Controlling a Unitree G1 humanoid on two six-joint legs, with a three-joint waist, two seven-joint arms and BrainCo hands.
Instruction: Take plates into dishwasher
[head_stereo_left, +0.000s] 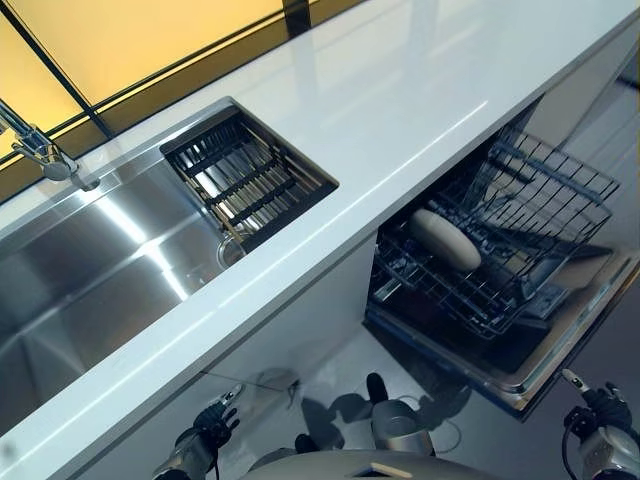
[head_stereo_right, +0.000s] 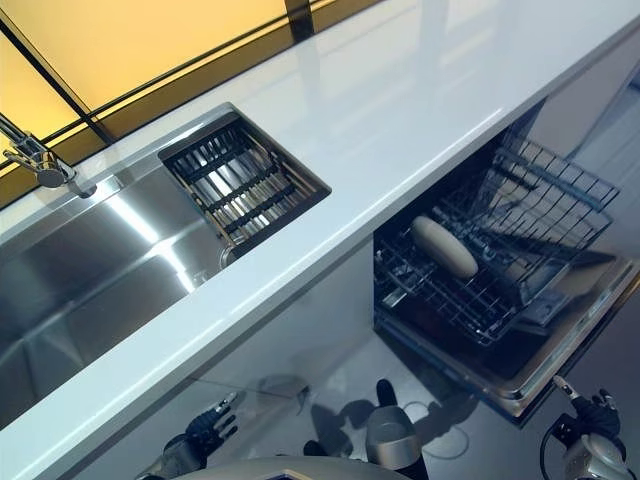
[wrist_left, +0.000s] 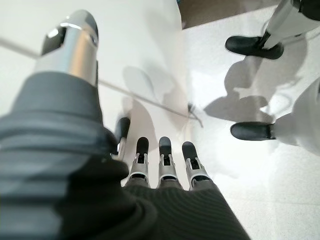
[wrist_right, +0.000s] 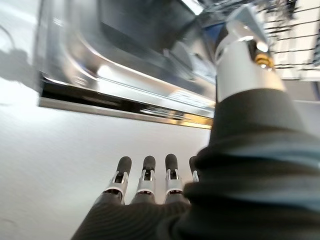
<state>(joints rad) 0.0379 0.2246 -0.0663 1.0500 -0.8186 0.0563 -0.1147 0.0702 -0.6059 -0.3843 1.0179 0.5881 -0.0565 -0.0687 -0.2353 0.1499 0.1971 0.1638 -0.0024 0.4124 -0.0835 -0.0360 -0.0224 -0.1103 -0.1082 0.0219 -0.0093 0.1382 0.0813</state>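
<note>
A pale plate (head_stereo_left: 445, 239) stands on edge in the dishwasher's pulled-out wire rack (head_stereo_left: 520, 215), below the white counter (head_stereo_left: 400, 110) at the right. My left hand (head_stereo_left: 205, 430) hangs low under the counter's front edge, fingers (wrist_left: 164, 160) straight and empty. My right hand (head_stereo_left: 600, 410) hangs low at the right, beside the open dishwasher door (wrist_right: 125, 95), its fingers (wrist_right: 147, 175) straight and holding nothing. No other plate shows on the counter or in the sink (head_stereo_left: 90, 270).
A steel sink with a tap (head_stereo_left: 45, 155) lies at the left. A dark wire drain basket (head_stereo_left: 245, 178) sits at its right end. The open dishwasher door (head_stereo_left: 560, 330) juts out over the pale floor at lower right.
</note>
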